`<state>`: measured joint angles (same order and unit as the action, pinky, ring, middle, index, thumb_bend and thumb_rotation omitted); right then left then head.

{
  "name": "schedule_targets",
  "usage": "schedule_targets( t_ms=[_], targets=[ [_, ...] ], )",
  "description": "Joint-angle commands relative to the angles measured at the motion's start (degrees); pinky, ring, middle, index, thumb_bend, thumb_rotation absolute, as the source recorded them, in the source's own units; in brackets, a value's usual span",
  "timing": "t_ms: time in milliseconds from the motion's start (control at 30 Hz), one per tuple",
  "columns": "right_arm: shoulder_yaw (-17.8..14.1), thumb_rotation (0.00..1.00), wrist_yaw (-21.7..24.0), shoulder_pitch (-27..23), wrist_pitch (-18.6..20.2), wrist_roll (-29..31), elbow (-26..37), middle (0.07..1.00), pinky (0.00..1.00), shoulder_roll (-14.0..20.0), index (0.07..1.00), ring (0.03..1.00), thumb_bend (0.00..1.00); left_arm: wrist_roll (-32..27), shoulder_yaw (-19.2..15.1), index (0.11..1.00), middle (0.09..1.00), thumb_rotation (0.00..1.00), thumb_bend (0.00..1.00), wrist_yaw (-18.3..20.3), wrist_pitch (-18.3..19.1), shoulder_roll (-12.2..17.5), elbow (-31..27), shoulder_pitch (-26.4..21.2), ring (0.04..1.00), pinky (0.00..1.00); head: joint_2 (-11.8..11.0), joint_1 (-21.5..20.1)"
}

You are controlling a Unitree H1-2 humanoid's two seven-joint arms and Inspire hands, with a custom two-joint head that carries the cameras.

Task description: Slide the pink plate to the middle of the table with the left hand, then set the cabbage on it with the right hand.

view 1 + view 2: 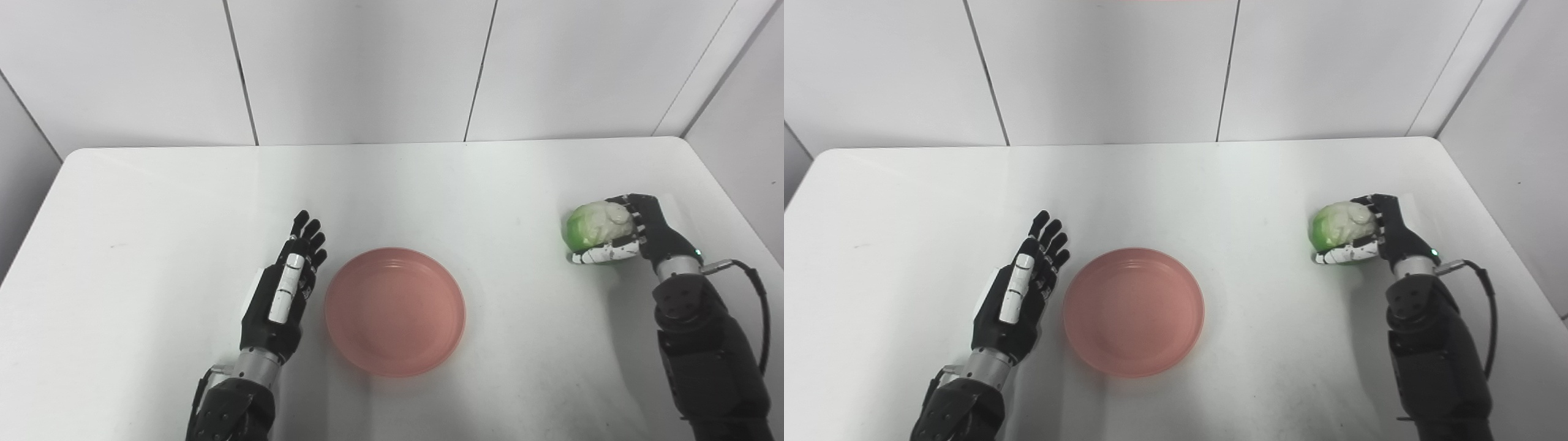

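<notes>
Right hand [631, 236] wraps its fingers around the cabbage [595, 225], well to the right of the pink plate [395, 310] — the far side of the cabbage is hidden behind the palm, and whether it rests on the table [153, 202] is hard to tell. Left hand [283, 288] lies just left of the plate's rim, fingers straight and spread, holding nothing — contact with the rim is unclear.

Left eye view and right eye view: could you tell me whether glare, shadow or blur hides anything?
Left eye view: even light, soft shadow beside the plate, cabbage sharp in the right hand. Right eye view: same, left hand crisp, no glare on the table.
</notes>
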<state>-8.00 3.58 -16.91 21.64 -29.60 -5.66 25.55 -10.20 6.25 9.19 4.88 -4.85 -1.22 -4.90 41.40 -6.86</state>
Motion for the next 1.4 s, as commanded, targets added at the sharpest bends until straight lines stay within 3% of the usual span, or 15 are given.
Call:
schedule_targets(
  t_ms=[0, 267, 467, 567, 633, 700, 800, 1033, 1367],
  targets=[
    [-0.2, 0.00, -2.0, -1.0, -2.4, 0.7, 0.3, 0.506, 0.38, 1.6, 0.481, 0.490, 0.53, -0.4, 0.3, 0.988, 0.996, 0.81, 0.66, 0.7, -0.9, -0.3, -1.4, -1.1, 0.999, 1.00, 0.2, 0.0],
    [1.0, 0.00, -3.1, -0.7, -1.5, 1.2, 0.8, 0.533, 0.45, 2.6, 0.470, 0.558, 0.52, -0.5, 0.4, 0.987, 0.993, 0.81, 0.66, 0.8, -1.0, -0.4, -1.4, -1.1, 0.995, 1.00, 0.3, 0.1],
    [0.0, 0.00, -6.7, -0.4, -2.3, 1.1, 3.4, 0.519, 0.41, 1.2, 0.474, 0.514, 0.53, -0.3, 0.6, 0.991, 0.998, 0.82, 0.67, 0.7, -0.9, -0.4, -1.5, -1.1, 0.997, 1.00, 0.5, 0.8],
    [-1.0, 0.00, -9.8, 0.1, -5.1, 2.3, 6.1, 0.516, 0.41, -0.3, 0.473, 0.504, 0.53, -0.3, 0.6, 0.988, 0.997, 0.82, 0.67, 0.6, -0.8, -0.6, -1.6, -1.1, 0.996, 1.00, 0.6, 1.2],
    [-1.5, 0.00, -11.0, 0.4, -7.3, 3.8, 9.0, 0.531, 0.53, -1.9, 0.460, 0.583, 0.52, -0.3, 0.8, 0.990, 0.997, 0.81, 0.67, 0.4, -0.6, -0.8, -1.8, -1.1, 0.997, 1.00, 0.8, 1.8],
    [-1.6, 0.00, -11.7, 0.8, -10.3, 5.7, 10.7, 0.531, 0.56, -3.1, 0.460, 0.598, 0.52, -0.1, 0.9, 0.991, 0.998, 0.81, 0.67, 0.3, -0.6, -1.0, -1.9, -1.1, 0.999, 1.00, 0.9, 2.2],
    [-0.9, 0.00, -12.3, 1.4, -13.8, 6.9, 12.6, 0.509, 0.49, -5.0, 0.475, 0.547, 0.53, -0.2, 0.9, 0.993, 0.999, 0.82, 0.65, 0.1, -0.5, -1.2, -2.0, -1.1, 0.999, 1.00, 0.9, 2.6],
    [5.2, 0.00, -9.5, 3.6, -21.0, 9.0, 17.0, 0.471, 0.41, -8.7, 0.508, 0.464, 0.53, -0.2, 0.9, 0.993, 1.000, 0.81, 0.64, 0.0, 0.1, -1.2, -2.4, -1.1, 1.000, 1.00, 1.1, 2.7],
    [15.1, 0.00, -3.7, 6.5, -20.9, 6.6, 24.0, 0.481, 0.33, -13.1, 0.534, 0.401, 0.52, -0.3, 0.9, 0.996, 1.000, 0.80, 0.65, 0.1, 0.4, -1.1, -2.6, -1.0, 1.000, 1.00, 1.3, 2.8]
  ],
)
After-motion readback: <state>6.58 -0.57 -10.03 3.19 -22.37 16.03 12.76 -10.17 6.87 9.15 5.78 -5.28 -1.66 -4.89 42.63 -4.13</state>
